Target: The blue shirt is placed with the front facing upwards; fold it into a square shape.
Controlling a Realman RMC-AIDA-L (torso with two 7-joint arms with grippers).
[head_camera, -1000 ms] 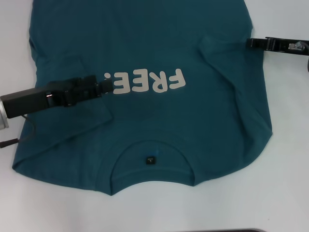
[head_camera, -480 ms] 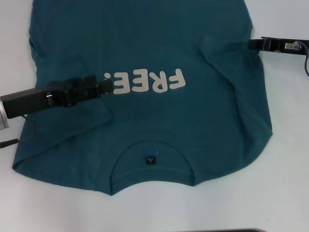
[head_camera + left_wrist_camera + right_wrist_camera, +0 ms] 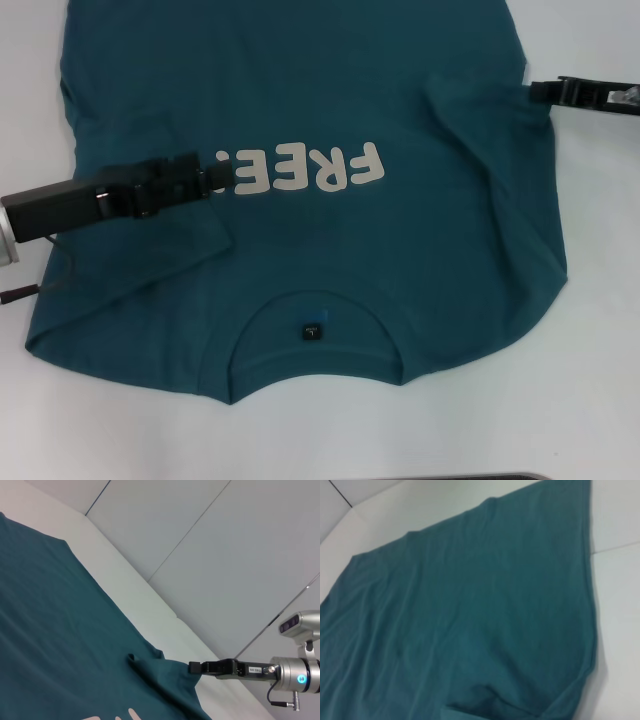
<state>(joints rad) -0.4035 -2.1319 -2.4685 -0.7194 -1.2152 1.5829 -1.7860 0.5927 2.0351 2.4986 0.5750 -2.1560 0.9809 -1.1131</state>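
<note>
on white table point(image 3: 600, 300): one blue shirt point(image 3: 300, 100), two pincers: left pincer point(image 3: 225, 175), right pincer point(image 3: 535, 90).

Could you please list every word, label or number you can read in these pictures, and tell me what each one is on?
"FREE": cream lettering across the chest of the blue shirt, upside down in the head view; the left gripper covers what follows the last E.
Small dark neck label: too small to read.
White sticker on the right gripper: print too small to read.
</note>
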